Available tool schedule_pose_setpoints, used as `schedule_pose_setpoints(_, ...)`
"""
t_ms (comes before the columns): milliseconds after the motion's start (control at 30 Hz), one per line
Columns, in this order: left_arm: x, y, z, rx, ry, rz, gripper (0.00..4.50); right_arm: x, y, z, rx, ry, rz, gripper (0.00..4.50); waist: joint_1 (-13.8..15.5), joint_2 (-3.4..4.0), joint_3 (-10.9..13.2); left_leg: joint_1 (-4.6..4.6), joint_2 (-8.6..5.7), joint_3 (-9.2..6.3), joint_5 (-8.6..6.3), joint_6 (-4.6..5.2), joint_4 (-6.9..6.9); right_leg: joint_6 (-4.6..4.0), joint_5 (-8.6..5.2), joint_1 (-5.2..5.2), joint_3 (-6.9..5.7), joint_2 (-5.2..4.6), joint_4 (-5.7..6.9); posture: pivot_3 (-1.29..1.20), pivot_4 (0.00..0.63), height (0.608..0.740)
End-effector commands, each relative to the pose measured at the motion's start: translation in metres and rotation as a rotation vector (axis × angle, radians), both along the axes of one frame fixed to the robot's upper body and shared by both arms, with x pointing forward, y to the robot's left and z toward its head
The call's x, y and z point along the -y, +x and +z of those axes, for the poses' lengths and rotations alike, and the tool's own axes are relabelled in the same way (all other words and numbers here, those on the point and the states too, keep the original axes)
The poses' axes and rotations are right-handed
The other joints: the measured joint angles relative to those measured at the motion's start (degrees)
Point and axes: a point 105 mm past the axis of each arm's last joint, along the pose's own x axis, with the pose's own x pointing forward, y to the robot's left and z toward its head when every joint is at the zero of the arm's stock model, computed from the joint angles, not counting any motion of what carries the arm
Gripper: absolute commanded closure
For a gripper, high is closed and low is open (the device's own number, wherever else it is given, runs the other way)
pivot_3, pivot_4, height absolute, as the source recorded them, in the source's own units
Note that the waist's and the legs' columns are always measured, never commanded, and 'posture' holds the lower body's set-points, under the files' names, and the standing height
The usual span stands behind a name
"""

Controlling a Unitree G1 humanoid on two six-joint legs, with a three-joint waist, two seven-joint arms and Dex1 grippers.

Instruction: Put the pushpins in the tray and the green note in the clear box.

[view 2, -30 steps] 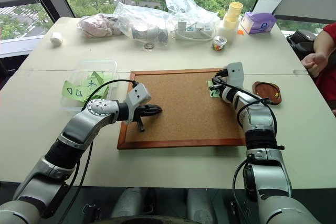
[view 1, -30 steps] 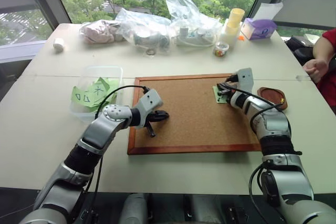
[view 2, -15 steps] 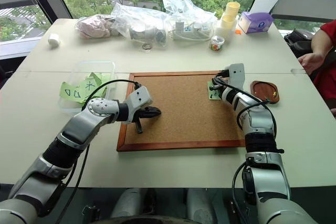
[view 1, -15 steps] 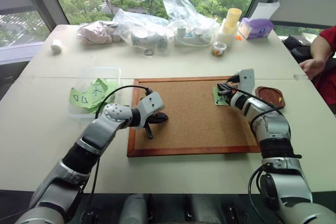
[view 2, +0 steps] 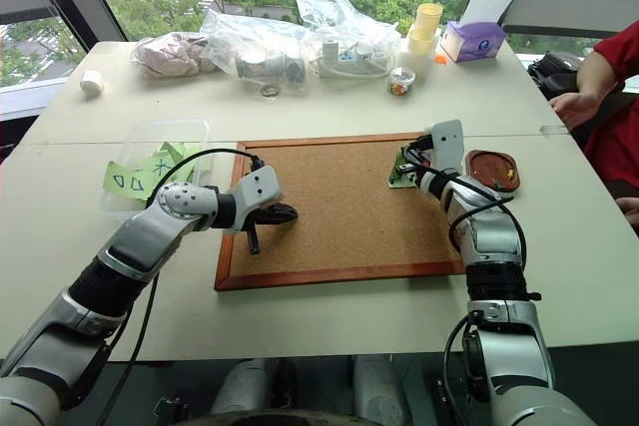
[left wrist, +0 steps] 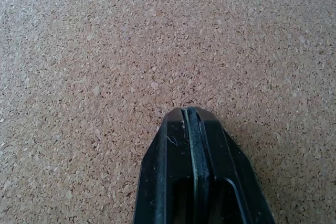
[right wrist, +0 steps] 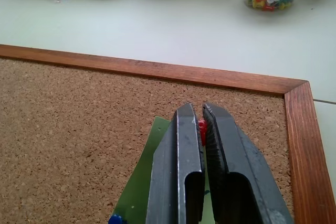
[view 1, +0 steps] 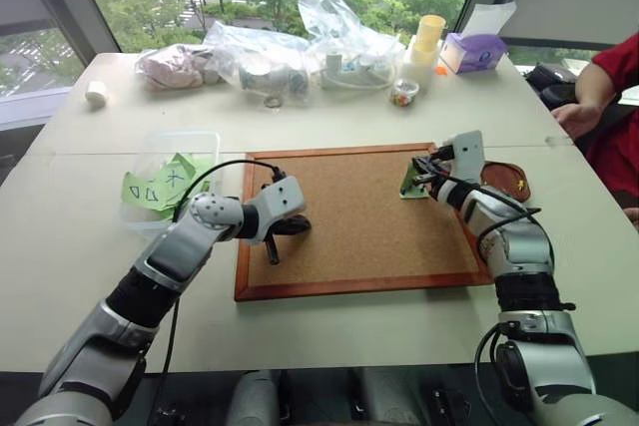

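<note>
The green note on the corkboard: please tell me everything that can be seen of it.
The green note is a small light green paper square with faint dark marks. It lies near the far right corner of the corkboard, with one edge lifted off the cork. A blue pushpin sits at one corner. The right gripper is over it, shut on a red pushpin. The tray lies just beyond the frame.

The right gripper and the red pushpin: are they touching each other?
Touching. In the right wrist view, the right gripper is shut on the red pushpin, whose head sits pinched between the two fingers just above the green note.
</note>
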Motion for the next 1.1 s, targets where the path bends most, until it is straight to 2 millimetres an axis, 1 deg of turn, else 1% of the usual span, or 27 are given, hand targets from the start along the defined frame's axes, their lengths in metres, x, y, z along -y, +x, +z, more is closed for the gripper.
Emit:
schedule_pose_setpoints(33,-0.016,-0.003,-0.024,-0.084,0.063,0.048,4.50,0.016,0.002,0.021,0.073,0.046,-0.062,4.39,0.05,0.00,0.00,0.00,0.00,0.00,0.00,0.00,0.00,0.00,0.00,0.00,0.00,-0.01,0.00,0.00,0.150,0.735)
schedule_pose_setpoints(300,-0.014,-0.003,-0.024,-0.083,0.054,0.046,4.50,0.005,0.001,0.007,0.021,0.036,-0.014,4.39,0.07,0.00,0.00,0.00,0.00,0.00,0.00,0.00,0.00,0.00,0.00,0.00,0.00,-0.01,0.01,0.00,0.150,0.735)
schedule_pose_setpoints(367,-0.013,-0.003,-0.025,-0.085,0.049,0.044,4.50,0.001,0.005,0.011,-0.006,0.232,-0.022,4.39,0.02,0.00,0.00,0.01,0.00,-0.01,0.00,0.00,0.00,0.00,0.00,0.00,0.00,-0.01,0.01,0.00,0.150,0.735)
schedule_pose_setpoints(433,-0.011,-0.004,-0.025,-0.086,0.045,0.042,4.50,-0.006,0.006,0.019,-0.016,0.389,0.002,4.39,0.03,0.01,0.00,0.03,0.02,0.00,0.01,-0.01,0.00,0.00,0.00,0.01,0.01,0.00,0.06,0.00,0.150,0.735)
schedule_pose_setpoints(500,-0.011,-0.004,-0.025,-0.086,0.043,0.041,4.50,-0.010,0.005,0.025,-0.012,0.456,0.029,4.39,0.07,0.01,0.00,0.04,0.04,0.00,0.02,-0.04,0.00,0.00,0.00,0.00,0.01,-0.01,0.08,0.00,0.150,0.735)
schedule_pose_setpoints(567,-0.011,-0.005,-0.025,-0.086,0.043,0.040,4.50,-0.010,0.004,0.027,-0.006,0.436,0.031,4.39,0.01,0.01,0.00,0.03,0.03,0.00,0.02,-0.04,0.00,0.00,0.00,0.00,0.01,-0.02,0.07,0.00,0.150,0.735)
schedule_pose_setpoints(633,-0.010,-0.005,-0.025,-0.087,0.041,0.039,4.50,-0.010,0.004,0.021,-0.007,0.343,0.029,4.39,-0.03,0.01,-0.01,0.04,0.02,0.01,0.02,-0.04,0.00,0.00,0.00,0.00,0.02,-0.03,0.07,0.00,0.150,0.735)
schedule_pose_setpoints(700,-0.010,-0.005,-0.025,-0.087,0.039,0.039,4.50,-0.010,0.004,0.019,-0.006,0.327,0.030,4.39,-0.03,0.01,-0.01,0.06,0.02,0.00,0.02,-0.04,-0.01,-0.01,0.00,0.00,0.02,-0.01,0.08,0.00,0.150,0.735)
schedule_pose_setpoints(800,-0.010,-0.005,-0.025,-0.086,0.039,0.040,4.50,-0.007,0.004,0.025,0.016,0.360,0.015,4.39,-0.02,0.01,-0.01,0.05,0.02,0.01,0.02,-0.04,-0.01,-0.01,0.00,0.00,0.03,-0.01,0.08,0.00,0.150,0.735)
schedule_pose_setpoints(867,-0.010,-0.005,-0.025,-0.086,0.039,0.039,4.50,0.000,0.006,0.032,0.026,0.452,-0.010,4.39,0.01,0.01,-0.01,0.05,0.02,0.01,0.02,-0.04,-0.01,-0.01,0.00,0.00,0.03,-0.01,0.08,0.00,0.150,0.735)
schedule_pose_setpoints(933,-0.009,-0.005,-0.025,-0.085,0.039,0.038,4.50,0.003,0.008,0.035,0.022,0.502,-0.024,4.39,0.00,0.01,-0.01,0.05,0.03,0.01,0.02,-0.04,-0.01,-0.01,0.00,0.00,0.03,-0.02,0.08,0.00,0.150,0.735)
schedule_pose_setpoints(1100,-0.008,-0.005,-0.025,-0.086,0.038,0.032,4.50,0.006,0.008,0.034,0.016,0.481,-0.034,4.39,0.03,0.01,-0.01,0.06,0.03,0.01,0.02,-0.04,-0.01,-0.01,0.00,0.00,0.03,-0.02,0.08,0.00,0.150,0.735)
